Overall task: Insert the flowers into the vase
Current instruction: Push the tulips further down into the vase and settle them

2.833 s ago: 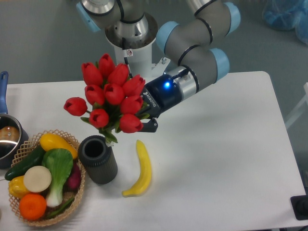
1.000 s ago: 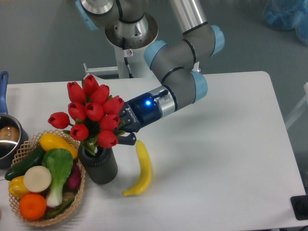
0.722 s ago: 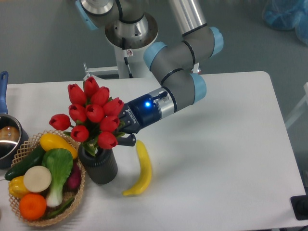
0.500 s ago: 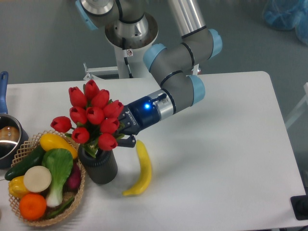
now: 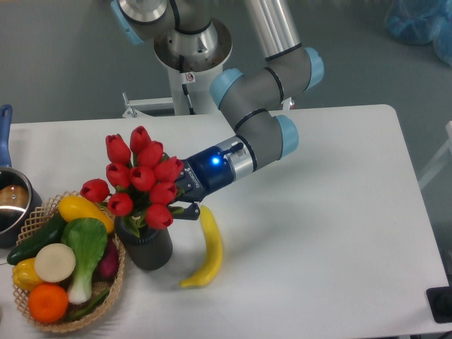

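A white table (image 5: 332, 212) fills the view, with a grey robot arm reaching from the far side toward the near left. Its gripper (image 5: 185, 200) is closed around the bunch of flowers (image 5: 141, 180), red tulip buds with green leaves, holding them low at the stems. The flowers stand directly over the vase (image 5: 145, 244), a short dark ribbed cylinder near the left edge, and the buds hide its mouth. The stems seem to be entering the vase, though how deep cannot be seen. Touching the vase on its left sits a woven basket (image 5: 42, 212) of vegetables. Just right of the vase lies a yellow banana (image 5: 209, 247). A steel pot (image 5: 10, 201) with a blue handle sits at the far left edge.

To finish well, the arm should likely lower straight down, keeping the stems upright and centred, and release only once they rest inside, so the wide bunch does not tip the vase toward the basket.
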